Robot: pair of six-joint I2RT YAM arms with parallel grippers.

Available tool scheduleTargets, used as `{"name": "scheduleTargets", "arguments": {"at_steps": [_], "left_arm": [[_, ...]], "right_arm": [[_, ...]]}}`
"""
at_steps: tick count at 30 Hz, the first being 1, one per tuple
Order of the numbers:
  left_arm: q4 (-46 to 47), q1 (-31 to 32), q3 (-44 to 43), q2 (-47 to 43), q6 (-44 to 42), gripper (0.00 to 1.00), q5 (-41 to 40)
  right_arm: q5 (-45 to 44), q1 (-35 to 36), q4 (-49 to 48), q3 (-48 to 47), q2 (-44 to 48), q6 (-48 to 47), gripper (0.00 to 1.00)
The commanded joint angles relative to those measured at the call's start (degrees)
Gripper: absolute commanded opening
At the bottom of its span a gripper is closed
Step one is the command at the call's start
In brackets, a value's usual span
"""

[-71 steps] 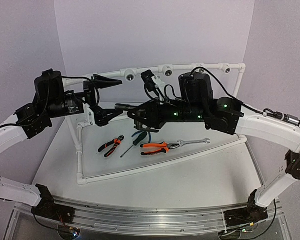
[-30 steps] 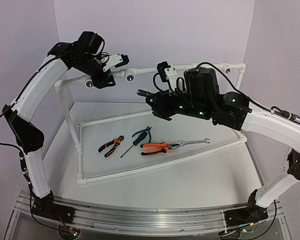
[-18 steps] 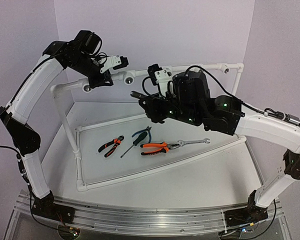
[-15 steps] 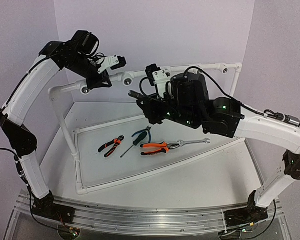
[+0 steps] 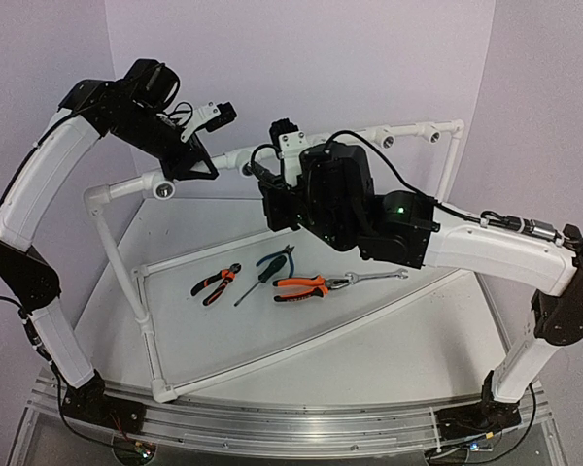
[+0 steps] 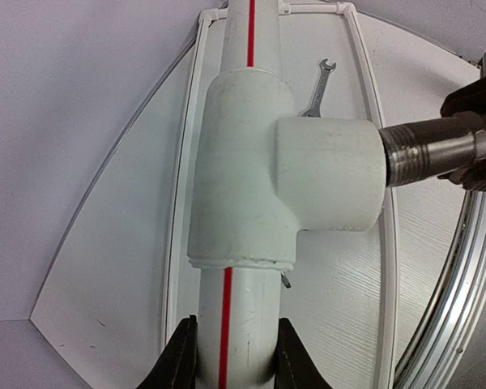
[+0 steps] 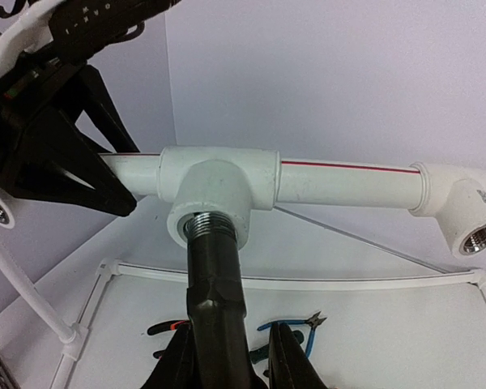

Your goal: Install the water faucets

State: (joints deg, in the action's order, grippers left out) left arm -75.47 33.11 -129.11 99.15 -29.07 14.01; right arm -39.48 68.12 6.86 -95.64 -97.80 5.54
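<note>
The water faucet (image 7: pixel 215 275) is a dark tube with a threaded tip. My right gripper (image 7: pixel 231 356) is shut on its body. The threaded tip sits in the mouth of a white tee socket (image 7: pixel 219 182) on the raised pipe; some threads still show. In the left wrist view the faucet (image 6: pixel 437 150) enters the tee (image 6: pixel 243 162) from the right. My left gripper (image 6: pixel 233 356) is shut on the white pipe (image 6: pixel 235 324) with a red stripe, just below the tee. From above, the left gripper (image 5: pixel 189 160) and the right gripper (image 5: pixel 267 189) meet at the top rail (image 5: pixel 408 134).
On the table inside the pipe frame lie orange-handled pliers (image 5: pixel 306 286), a smaller pair (image 5: pixel 216 282), blue-green cutters (image 5: pixel 272 265) and a wrench (image 5: pixel 374 278). Other open sockets (image 7: pixel 478 239) (image 5: pixel 161 189) sit along the rail. The frame's base rail (image 5: pixel 272 345) crosses the table.
My left gripper has closed on the pipe. The pipe frame has swung left and toward the front. The right arm has moved to the top rail with the faucet, whose tip now sits in the tee socket.
</note>
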Motion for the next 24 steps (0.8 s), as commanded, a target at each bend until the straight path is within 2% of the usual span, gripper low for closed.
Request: {"name": "scheduleTargets", "arguments": {"at_steps": [1, 8, 24], "left_arm": [[0.9, -1.1, 1.7, 2.0, 26.6, 0.00, 3.9], [2.8, -1.2, 2.1, 2.3, 28.2, 0.00, 4.1], [3.9, -1.3, 2.9, 1.3, 28.6, 0.00, 4.1]], "right_arm": [[-5.6, 1.6, -3.8, -3.3, 0.1, -4.5, 0.00], [-11.0, 3.3, -3.9, -3.9, -1.0, -7.5, 0.00], [-13.2, 3.3, -3.9, -5.3, -4.1, -8.0, 0.00]]}}
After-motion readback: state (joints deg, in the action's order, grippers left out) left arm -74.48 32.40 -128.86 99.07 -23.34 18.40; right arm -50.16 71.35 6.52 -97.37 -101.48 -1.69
